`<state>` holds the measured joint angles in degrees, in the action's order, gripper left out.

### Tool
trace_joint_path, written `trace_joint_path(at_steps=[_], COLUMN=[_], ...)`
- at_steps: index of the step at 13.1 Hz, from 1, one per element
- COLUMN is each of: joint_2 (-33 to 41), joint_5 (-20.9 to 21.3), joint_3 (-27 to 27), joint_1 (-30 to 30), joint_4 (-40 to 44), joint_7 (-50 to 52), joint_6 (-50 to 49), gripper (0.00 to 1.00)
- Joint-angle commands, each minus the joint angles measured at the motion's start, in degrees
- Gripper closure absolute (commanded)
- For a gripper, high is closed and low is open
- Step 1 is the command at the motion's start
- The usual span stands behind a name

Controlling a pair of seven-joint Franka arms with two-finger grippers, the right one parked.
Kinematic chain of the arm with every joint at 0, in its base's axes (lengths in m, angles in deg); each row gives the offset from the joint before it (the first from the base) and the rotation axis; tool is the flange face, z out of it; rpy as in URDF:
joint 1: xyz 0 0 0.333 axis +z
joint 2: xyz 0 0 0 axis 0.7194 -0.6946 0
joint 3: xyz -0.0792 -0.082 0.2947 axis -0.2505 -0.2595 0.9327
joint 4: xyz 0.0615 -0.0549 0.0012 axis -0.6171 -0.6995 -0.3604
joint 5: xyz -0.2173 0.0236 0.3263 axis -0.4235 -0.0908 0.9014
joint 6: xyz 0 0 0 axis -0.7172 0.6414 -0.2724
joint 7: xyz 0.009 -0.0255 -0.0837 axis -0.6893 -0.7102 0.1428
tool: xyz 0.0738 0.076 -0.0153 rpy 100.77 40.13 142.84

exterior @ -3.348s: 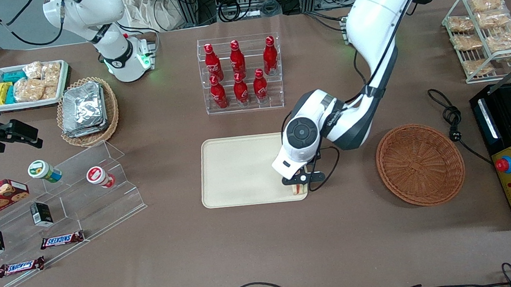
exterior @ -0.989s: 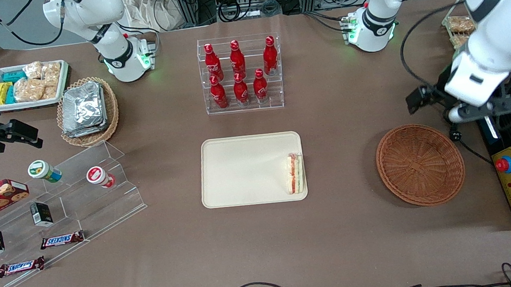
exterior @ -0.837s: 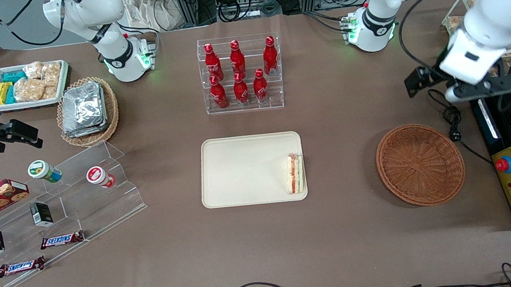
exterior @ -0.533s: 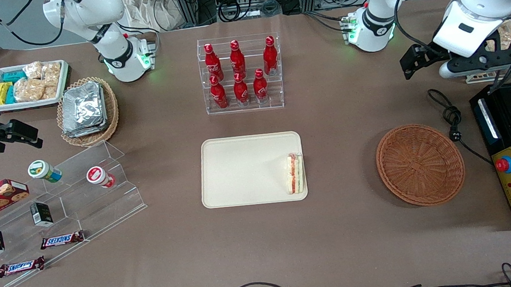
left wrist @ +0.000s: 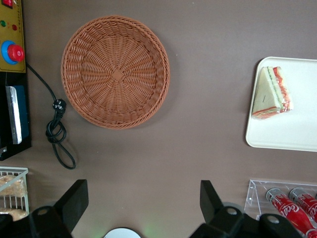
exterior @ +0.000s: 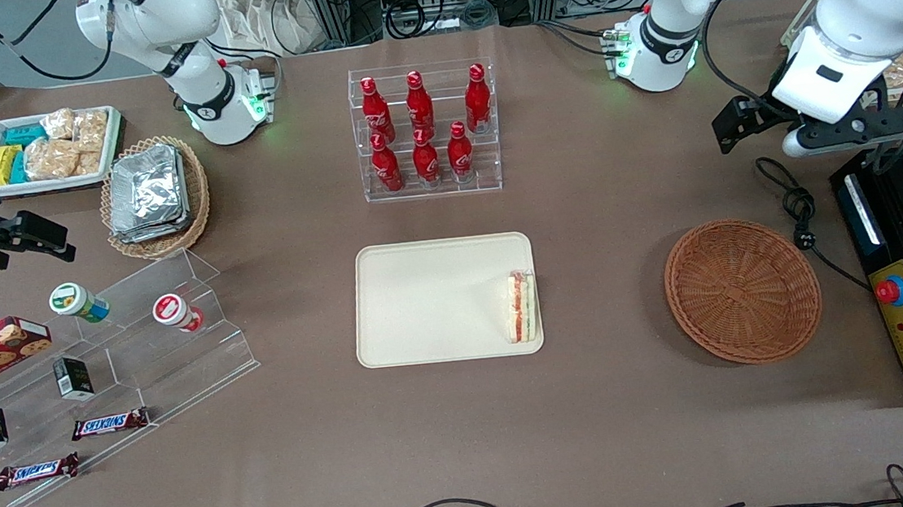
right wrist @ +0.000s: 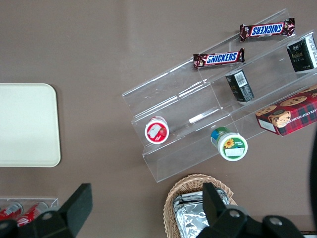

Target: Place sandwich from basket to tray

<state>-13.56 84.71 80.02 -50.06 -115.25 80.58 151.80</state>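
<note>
Overhead, open claw above brown table.

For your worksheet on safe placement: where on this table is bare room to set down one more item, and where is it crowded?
Most of the tray is bare; the sandwich hugs one edge. The basket is empty. Bare cloth separates them, and the open gripper hangs above the table, high and clear. The acrylic steps and bottle rack are crowded.

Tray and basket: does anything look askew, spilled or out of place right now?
Nothing is spilled or damaged. The sandwich lies inside the tray, but tight against the rim at the end toward the basket, not centred. The basket is empty and sits flat. The gripper is open, up above the table, farther from the front camera than the basket.
</note>
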Motion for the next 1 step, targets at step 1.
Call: trace_joint_path(at_steps=[1], joint_2=[0.06], joint_5=[0.53], joint_3=[-0.33], joint_1=[0.54], joint_4=[-0.43], joint_7=[-0.12], joint_6=[0.76], gripper=[0.0])
